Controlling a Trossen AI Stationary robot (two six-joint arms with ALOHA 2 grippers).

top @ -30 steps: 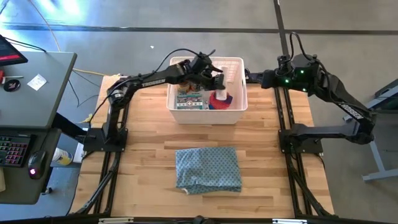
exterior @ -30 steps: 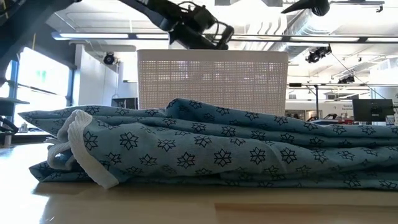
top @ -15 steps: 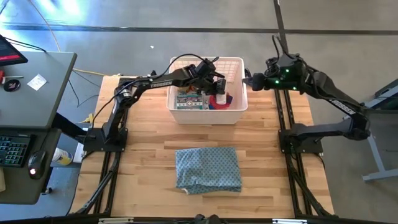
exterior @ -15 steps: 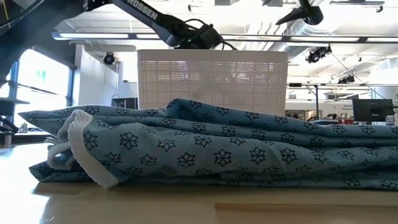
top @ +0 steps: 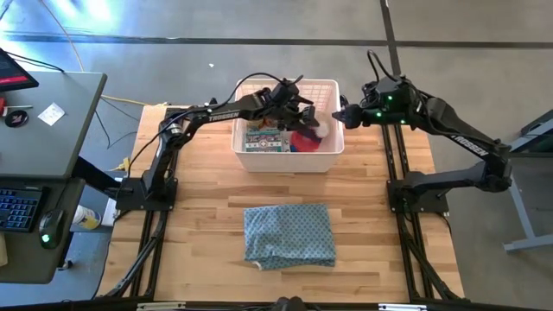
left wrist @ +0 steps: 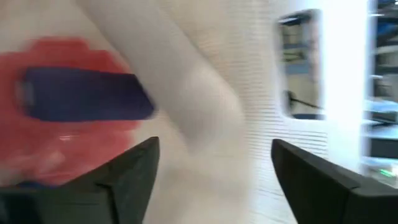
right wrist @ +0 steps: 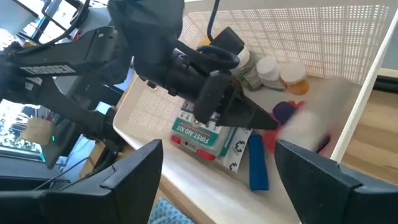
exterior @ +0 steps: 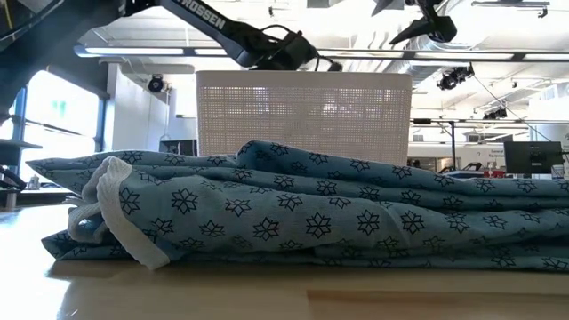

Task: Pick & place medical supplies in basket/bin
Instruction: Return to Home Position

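Observation:
The white latticed basket (top: 288, 161) stands at the table's far middle. In it lie a first-aid packet (right wrist: 199, 134), a blue tube (right wrist: 256, 162), white and amber bottles (right wrist: 273, 70), and a red disc (left wrist: 59, 134) with a purple tube (left wrist: 81, 93) on it. My left gripper (top: 304, 117) reaches into the basket from the left, pointing down toward its right end, fingers open. A white thing (right wrist: 311, 127) shows as a blur just beyond the fingertips, against the basket's right wall. My right gripper (top: 340, 113) hovers open at the basket's right rim.
A folded blue-grey patterned cloth (top: 289, 235) lies on the table's near middle and fills the low view in front of the basket (exterior: 302, 116). A desk with a keyboard (top: 22, 207) stands off the table's left edge. Bare wood lies on both sides of the cloth.
My left gripper has sunk lower into the basket and shifted toward its right end. The white thing that was at its fingers now lies loose and blurred below them. My right gripper has edged a little closer to the basket's right rim.

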